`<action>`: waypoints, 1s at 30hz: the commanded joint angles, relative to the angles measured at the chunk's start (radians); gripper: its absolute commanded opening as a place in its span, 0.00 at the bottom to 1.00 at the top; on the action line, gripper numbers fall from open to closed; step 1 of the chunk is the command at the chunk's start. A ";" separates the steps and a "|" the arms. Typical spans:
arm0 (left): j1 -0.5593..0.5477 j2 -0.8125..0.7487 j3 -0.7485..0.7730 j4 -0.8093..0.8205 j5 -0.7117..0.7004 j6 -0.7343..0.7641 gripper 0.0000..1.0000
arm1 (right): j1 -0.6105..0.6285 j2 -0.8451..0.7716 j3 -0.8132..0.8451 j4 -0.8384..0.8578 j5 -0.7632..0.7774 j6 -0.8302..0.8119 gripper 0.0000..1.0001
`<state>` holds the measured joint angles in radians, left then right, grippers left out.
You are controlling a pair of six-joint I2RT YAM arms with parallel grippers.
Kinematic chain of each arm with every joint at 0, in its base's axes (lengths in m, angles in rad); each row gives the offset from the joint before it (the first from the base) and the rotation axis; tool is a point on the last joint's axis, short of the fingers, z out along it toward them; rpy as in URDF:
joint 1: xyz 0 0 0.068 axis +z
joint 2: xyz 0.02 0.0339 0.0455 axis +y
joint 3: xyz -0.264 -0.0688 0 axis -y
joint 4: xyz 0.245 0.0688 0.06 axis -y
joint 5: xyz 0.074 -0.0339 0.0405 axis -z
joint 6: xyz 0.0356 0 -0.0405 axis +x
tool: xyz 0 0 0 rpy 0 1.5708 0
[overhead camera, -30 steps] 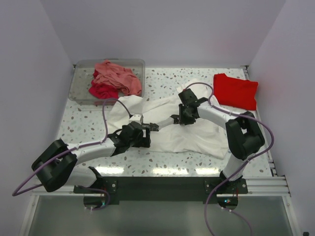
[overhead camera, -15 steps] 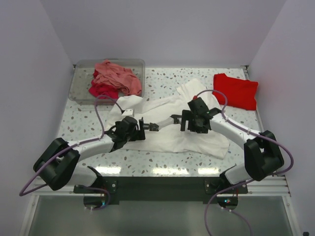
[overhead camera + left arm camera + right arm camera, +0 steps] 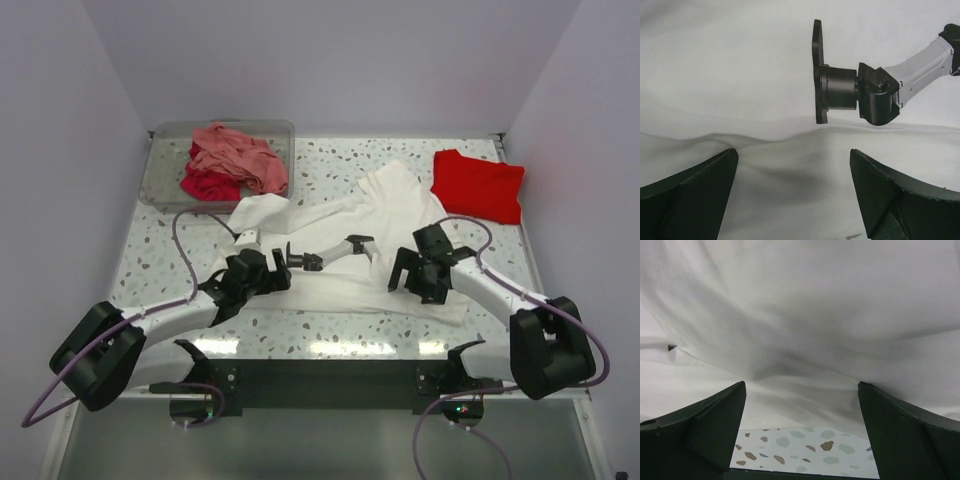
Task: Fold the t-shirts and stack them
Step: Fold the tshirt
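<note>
A white t-shirt [image 3: 350, 280] lies spread and rumpled across the middle of the table. My left gripper [image 3: 278, 272] hovers over its left part, jaws wide apart with only white cloth [image 3: 790, 100] below them [image 3: 792, 155]. My right gripper [image 3: 400, 268] is over the shirt's near right part, open and holding nothing [image 3: 801, 386]; the shirt's hem and bare table show between its fingers. A bright red t-shirt [image 3: 478, 185] lies folded at the back right. Salmon-pink [image 3: 240, 155] and crimson [image 3: 205, 185] t-shirts are bunched in a bin.
The clear plastic bin [image 3: 165, 135] stands at the back left. A small black-and-white jointed piece [image 3: 312, 262] shows over the white shirt between the grippers, and ahead of my left gripper [image 3: 840, 95]. Walls close the table on three sides. Speckled tabletop [image 3: 150, 250] shows left of the shirt.
My right gripper opened, let go of the white shirt and drew back toward the near right. The left arm pulled back slightly. The shirt has settled flatter.
</note>
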<state>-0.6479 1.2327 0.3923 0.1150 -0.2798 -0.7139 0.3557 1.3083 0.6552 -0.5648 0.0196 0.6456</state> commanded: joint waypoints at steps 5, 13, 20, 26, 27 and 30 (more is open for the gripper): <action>0.002 -0.102 -0.096 -0.187 0.047 -0.105 1.00 | -0.101 -0.087 -0.081 -0.092 -0.081 -0.017 0.99; -0.068 -0.294 -0.067 -0.368 -0.007 -0.160 1.00 | -0.104 -0.214 -0.017 -0.196 -0.052 -0.014 0.99; -0.068 -0.274 0.108 -0.356 -0.050 -0.072 1.00 | -0.104 -0.138 0.229 -0.182 -0.047 -0.087 0.99; -0.056 -0.058 0.229 -0.224 -0.062 0.010 1.00 | -0.064 0.061 0.340 -0.078 -0.049 -0.119 0.99; -0.052 -0.024 0.232 -0.180 -0.058 0.017 1.00 | -0.057 0.086 0.345 -0.040 -0.049 -0.118 0.99; -0.047 0.039 0.221 -0.097 -0.035 0.034 1.00 | -0.026 0.183 0.350 0.023 -0.026 -0.121 0.99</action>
<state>-0.7044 1.2335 0.5987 -0.1078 -0.3141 -0.7311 0.3058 1.4422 0.9806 -0.6209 -0.0341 0.5484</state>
